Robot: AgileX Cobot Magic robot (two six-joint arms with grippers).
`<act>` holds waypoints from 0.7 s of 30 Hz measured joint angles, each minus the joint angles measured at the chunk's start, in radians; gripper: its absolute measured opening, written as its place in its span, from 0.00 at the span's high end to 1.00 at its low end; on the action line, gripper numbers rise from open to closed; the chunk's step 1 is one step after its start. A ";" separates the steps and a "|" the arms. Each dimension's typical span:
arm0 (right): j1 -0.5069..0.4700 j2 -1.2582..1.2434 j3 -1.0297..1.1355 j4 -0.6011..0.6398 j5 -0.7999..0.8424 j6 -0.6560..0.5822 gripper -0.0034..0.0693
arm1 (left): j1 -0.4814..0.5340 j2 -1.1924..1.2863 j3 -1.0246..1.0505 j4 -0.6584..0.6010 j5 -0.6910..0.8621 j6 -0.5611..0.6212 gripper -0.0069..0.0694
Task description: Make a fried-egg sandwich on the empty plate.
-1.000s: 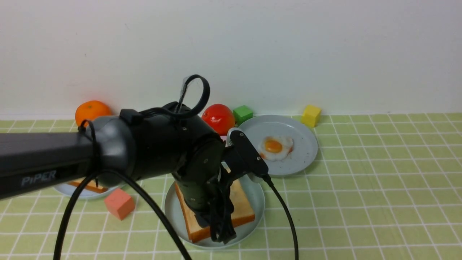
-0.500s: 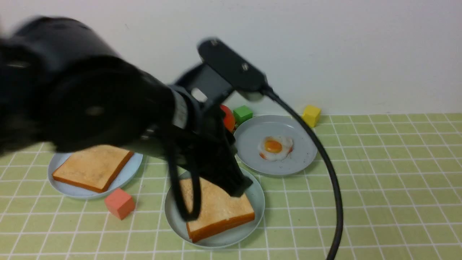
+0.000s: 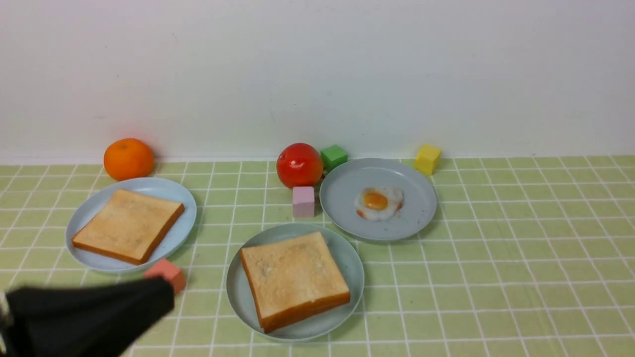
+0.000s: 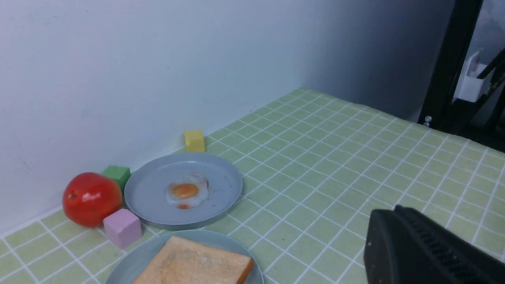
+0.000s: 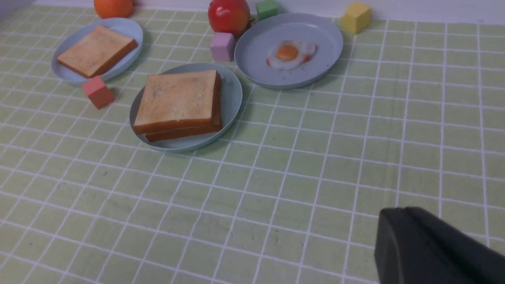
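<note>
Withdrawing left arm (image 3: 84, 317) bares sandwich (image 3: 292, 280) | left fingers (image 4: 430, 244), right fingers (image 5: 426, 244) closed, empty

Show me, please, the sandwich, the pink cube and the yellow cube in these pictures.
sandwich (image 5: 176, 96): right wrist view, middle of the top slice's face.
pink cube (image 3: 303, 204): front view, on its front face.
yellow cube (image 3: 426, 159): front view, on its near side.

No legible text anywhere.

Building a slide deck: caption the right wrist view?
Two toast slices stacked on the mint plate; a red-spotted egg lies on the grey plate.
</note>
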 joint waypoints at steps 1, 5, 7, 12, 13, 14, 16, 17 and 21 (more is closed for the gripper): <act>0.000 -0.017 0.024 -0.003 -0.010 0.020 0.97 | 0.000 -0.025 0.045 0.000 -0.030 0.000 0.93; 0.000 -0.061 0.130 -0.004 -0.115 0.104 0.96 | 0.000 -0.069 0.155 0.000 -0.155 0.000 0.93; 0.000 -0.063 0.194 -0.003 -0.203 0.137 0.96 | 0.000 -0.069 0.181 0.000 -0.175 0.000 0.93; 0.000 -0.063 0.388 0.005 -0.590 0.181 0.96 | 0.000 -0.069 0.234 -0.002 -0.176 0.000 0.93; 0.000 -0.063 0.388 0.005 -0.590 0.181 0.96 | 0.000 -0.069 0.236 -0.003 -0.175 0.000 0.93; 0.000 -0.063 0.457 0.008 -0.765 0.183 0.95 | 0.000 -0.069 0.242 -0.003 -0.162 0.000 0.93; 0.000 -0.063 0.541 0.008 -0.925 0.184 0.95 | 0.000 -0.069 0.243 -0.003 -0.140 0.000 0.93; 0.000 -0.063 0.589 0.009 -1.015 0.184 0.95 | 0.000 -0.069 0.243 -0.003 -0.124 0.000 0.93; 0.000 -0.063 0.693 0.009 -1.176 0.185 0.95 | 0.000 -0.069 0.243 -0.004 -0.088 0.000 0.93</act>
